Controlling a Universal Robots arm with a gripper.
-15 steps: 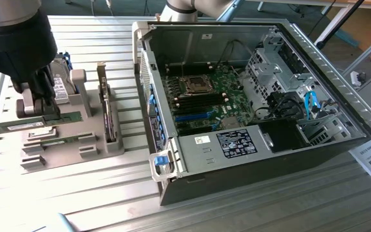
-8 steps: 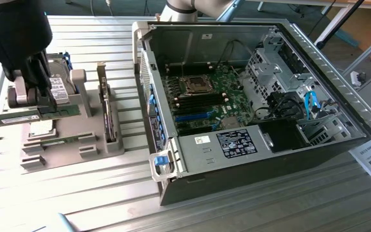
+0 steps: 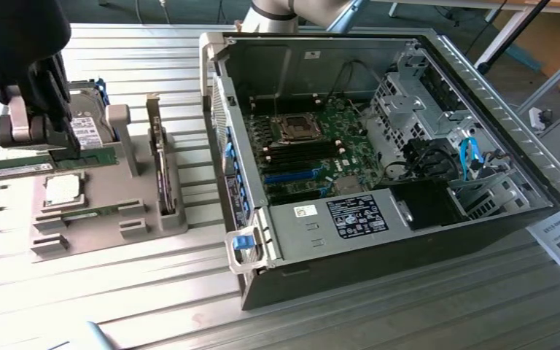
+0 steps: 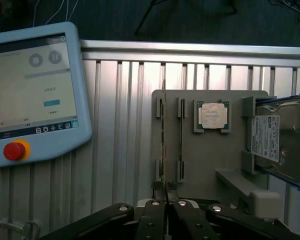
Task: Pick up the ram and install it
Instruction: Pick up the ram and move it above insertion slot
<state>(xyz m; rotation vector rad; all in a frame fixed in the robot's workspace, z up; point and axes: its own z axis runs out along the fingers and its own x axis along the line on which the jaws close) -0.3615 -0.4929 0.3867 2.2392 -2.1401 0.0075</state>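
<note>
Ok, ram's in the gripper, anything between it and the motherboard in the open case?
Yes. The gripper, shut on the ram, is above the grey holder. Between it and the motherboard stand the upright card in the holder and the case's near wall. The case top is open.

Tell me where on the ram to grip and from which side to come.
Grip the ram mid-length along its upper long edge, coming from above, closing across its flat faces. It stands on edge, thin and long, so a central hold should keep it level. The gripper is shut on that edge.
</note>
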